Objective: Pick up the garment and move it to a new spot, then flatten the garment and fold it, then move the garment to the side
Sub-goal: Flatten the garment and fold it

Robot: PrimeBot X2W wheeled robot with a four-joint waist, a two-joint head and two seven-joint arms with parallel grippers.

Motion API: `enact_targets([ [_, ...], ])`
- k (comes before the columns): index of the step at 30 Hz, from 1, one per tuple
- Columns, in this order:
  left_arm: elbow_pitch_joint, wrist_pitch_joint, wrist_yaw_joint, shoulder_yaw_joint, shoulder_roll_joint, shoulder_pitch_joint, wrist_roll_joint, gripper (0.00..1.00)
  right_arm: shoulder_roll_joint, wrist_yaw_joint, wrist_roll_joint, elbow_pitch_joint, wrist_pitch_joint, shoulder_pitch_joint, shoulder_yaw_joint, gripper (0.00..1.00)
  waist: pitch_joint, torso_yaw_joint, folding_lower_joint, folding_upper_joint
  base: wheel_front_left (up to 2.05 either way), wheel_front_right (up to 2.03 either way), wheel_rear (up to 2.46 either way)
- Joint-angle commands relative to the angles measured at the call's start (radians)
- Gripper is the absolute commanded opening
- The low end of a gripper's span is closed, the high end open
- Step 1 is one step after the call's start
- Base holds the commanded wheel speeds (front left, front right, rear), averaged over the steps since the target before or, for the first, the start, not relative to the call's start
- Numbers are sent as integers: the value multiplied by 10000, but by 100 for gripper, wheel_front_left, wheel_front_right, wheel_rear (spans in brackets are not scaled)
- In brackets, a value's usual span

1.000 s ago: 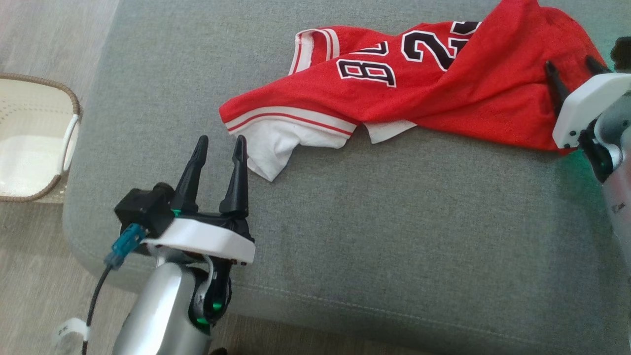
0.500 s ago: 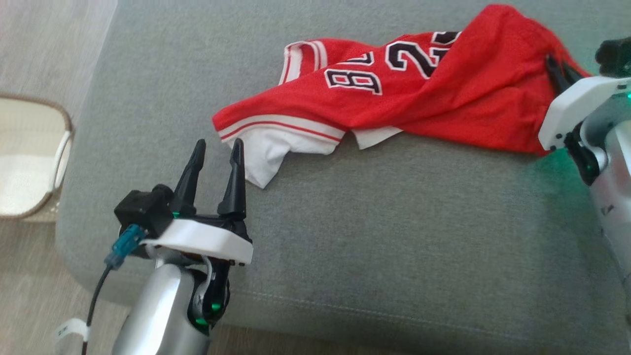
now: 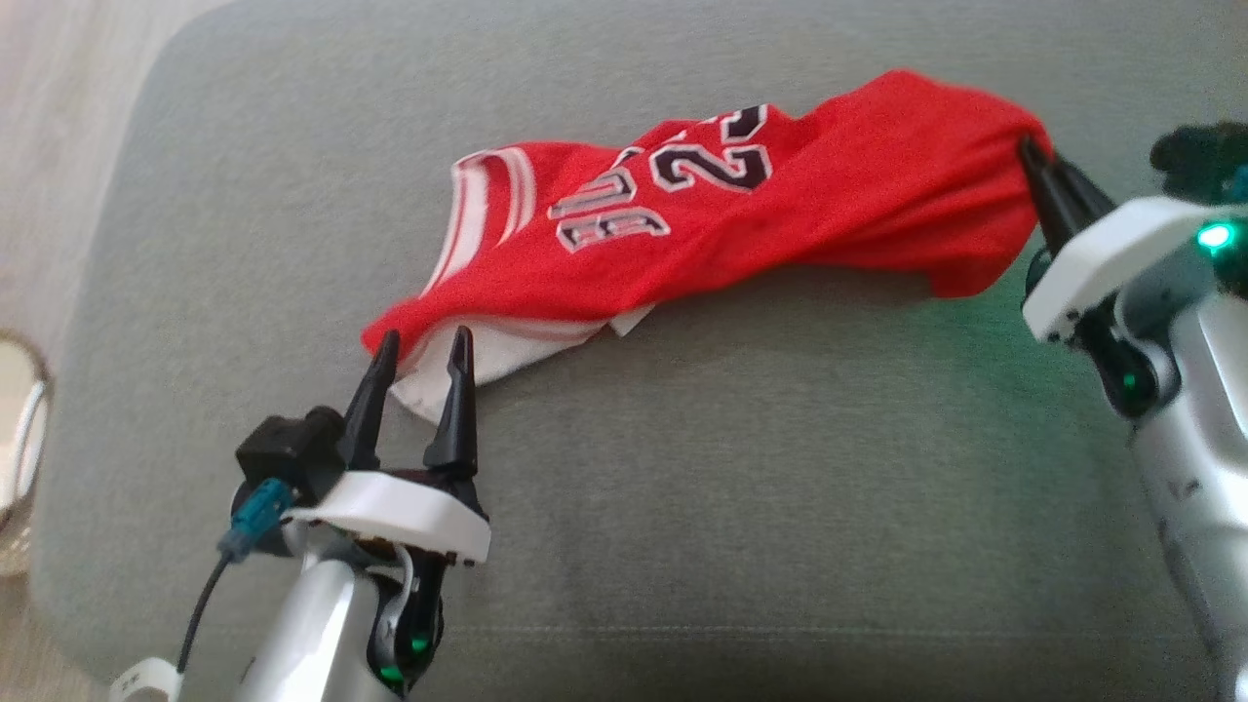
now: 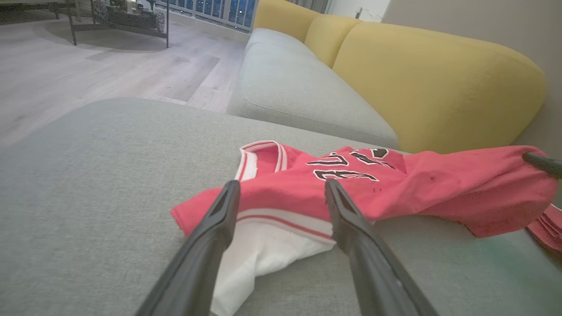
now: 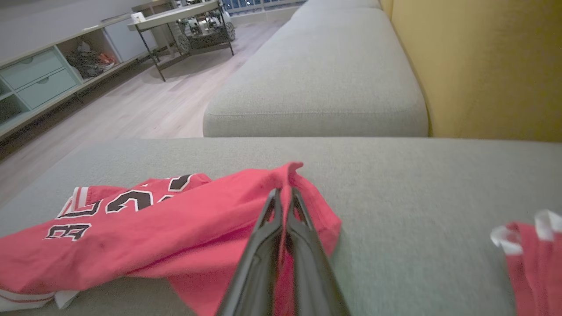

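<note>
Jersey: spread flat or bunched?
Bunched, not spread. The jersey lies twisted in folds on the cushion, one end pinched up by the right hand.

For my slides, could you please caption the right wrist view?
Right gripper, jaws shut on a fold of red jersey above the grey cushion.

I'm working over a broad grey woven-fabric seat cushion (image 3: 741,468) with a stitched seam near its front edge. At the far left edge of the head view sits what looks like a pale woven basket with a brown rim (image 3: 24,429), cropped and blurry. A pale wood-plank floor (image 4: 88,74) lies around it. A second long grey fabric seat cushion (image 5: 316,87) lies beyond, against a mustard-yellow upholstered sofa backrest (image 4: 430,83). Further back there's a light-topped table on thin black metal legs (image 5: 175,15) and a pale green drawer cabinet (image 5: 39,79) along the wall.
</note>
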Motion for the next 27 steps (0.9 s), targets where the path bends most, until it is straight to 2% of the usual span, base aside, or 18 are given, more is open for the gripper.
enact_targets([
  [1,-219,-122,-65,320,114,-158,90,100,13,-4,180,-720,230,247,-85,0,-226,-344,1,0,0,0,0],
  [6,249,-27,-135,156,279,-106,200,100,307,-4,300,-2737,1272,1756,-869,0,-213,-738,1,0,0,0,0],
  [13,616,59,-102,82,626,-98,377,100,1273,-4,-553,-5010,1910,2888,-1797,0,134,-987,1,0,0,0,0],
  [18,887,375,-15,89,977,149,422,100,1890,-4,-1081,-5710,2024,3090,-1991,0,257,-788,1,0,0,0,0],
  [23,1170,624,305,47,1338,248,751,100,2090,-4,-1287,-5810,2054,3170,-1983,0,198,-633,1,0,0,0,0],
  [27,1537,741,291,-106,1510,32,944,100,2155,-4,-1317,-5841,2137,3108,-1979,0,173,-621,1,0,0,0,0],
])
